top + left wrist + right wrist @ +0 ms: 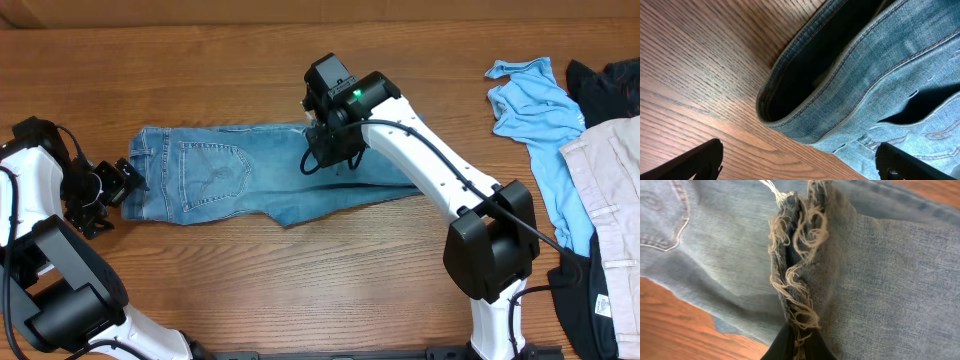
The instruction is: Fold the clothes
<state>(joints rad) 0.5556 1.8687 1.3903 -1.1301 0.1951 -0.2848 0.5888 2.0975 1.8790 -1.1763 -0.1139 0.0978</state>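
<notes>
On the table (300,290), jeans (215,180) lie flat left of centre, legs doubled back; right gripper (328,150) pinches the frayed hems (797,280) over the seat, and should lower them near the crotch before releasing; left gripper (128,182), fingers spread wide, sits beside the waistband; other clothes (600,180) lie well apart, far right.

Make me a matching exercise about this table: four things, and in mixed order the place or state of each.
1 left gripper
2 right gripper
3 jeans
4 light-blue shirt

A at the table's right edge
B shut on a frayed hem
C open, beside the waistband
D lying across the table's middle

Pairs: 1-C, 2-B, 3-D, 4-A
</notes>
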